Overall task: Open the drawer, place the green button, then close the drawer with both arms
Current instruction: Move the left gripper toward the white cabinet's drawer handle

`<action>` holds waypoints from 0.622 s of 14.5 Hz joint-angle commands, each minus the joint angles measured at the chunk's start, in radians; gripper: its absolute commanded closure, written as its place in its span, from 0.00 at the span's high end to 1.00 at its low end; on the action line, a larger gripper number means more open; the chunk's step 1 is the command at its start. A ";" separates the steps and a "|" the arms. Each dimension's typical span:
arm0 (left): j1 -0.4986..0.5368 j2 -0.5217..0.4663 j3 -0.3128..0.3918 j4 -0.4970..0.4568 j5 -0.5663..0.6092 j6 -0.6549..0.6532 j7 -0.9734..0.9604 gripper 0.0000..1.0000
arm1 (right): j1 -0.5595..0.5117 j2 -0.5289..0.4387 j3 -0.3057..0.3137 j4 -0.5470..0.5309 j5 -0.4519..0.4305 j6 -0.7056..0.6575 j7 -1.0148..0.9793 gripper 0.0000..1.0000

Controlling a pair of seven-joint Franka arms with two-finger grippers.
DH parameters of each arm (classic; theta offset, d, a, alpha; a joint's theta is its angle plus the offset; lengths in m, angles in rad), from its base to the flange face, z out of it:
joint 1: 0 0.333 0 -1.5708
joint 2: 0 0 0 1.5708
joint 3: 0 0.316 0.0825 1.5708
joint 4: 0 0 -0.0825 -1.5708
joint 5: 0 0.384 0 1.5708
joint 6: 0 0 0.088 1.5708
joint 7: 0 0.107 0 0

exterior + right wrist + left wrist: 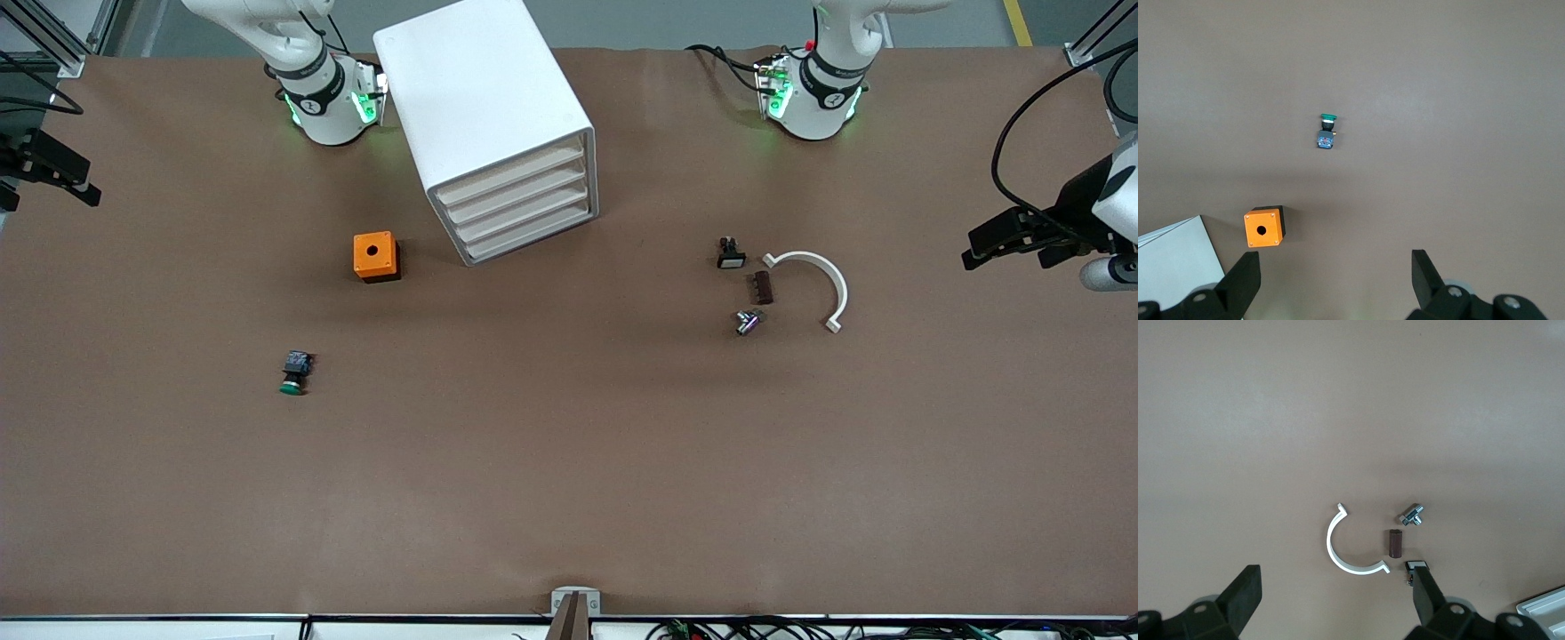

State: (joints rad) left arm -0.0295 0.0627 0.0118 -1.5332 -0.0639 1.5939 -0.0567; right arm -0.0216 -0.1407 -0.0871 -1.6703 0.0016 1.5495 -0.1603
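Note:
The white cabinet (pixel 484 98) stands on the table between the two arm bases. Its four cream-fronted drawers (pixel 520 209) are all shut. The green-capped button (pixel 294 373) lies on its side on the brown table, nearer to the front camera than the orange box; it also shows in the right wrist view (pixel 1327 131). My left gripper (pixel 987 244) hovers open and empty over the left arm's end of the table (pixel 1336 587). My right gripper (pixel 67 173) hovers open and empty over the right arm's end (pixel 1335 263).
An orange box with a hole (pixel 376 256) sits beside the cabinet. Toward the left arm's end lie a small black part with a white face (pixel 731 254), a brown block (pixel 763 287), a metal fitting (pixel 748 322) and a white curved clamp (pixel 813 280).

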 commanded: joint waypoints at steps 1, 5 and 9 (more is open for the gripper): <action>-0.007 0.012 0.002 0.024 0.027 -0.009 -0.006 1.00 | 0.000 -0.008 0.003 0.012 -0.014 -0.002 -0.007 1.00; -0.010 0.031 -0.001 0.021 0.016 -0.009 -0.011 1.00 | 0.000 -0.008 0.003 0.011 -0.012 -0.008 -0.007 1.00; -0.024 0.083 -0.027 0.010 0.010 -0.017 -0.028 1.00 | -0.001 -0.010 0.003 0.011 -0.015 -0.005 -0.008 1.00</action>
State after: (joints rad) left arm -0.0368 0.1082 -0.0002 -1.5360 -0.0639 1.5901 -0.0588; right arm -0.0216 -0.1407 -0.0871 -1.6653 0.0014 1.5512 -0.1606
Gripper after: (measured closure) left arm 0.000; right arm 0.000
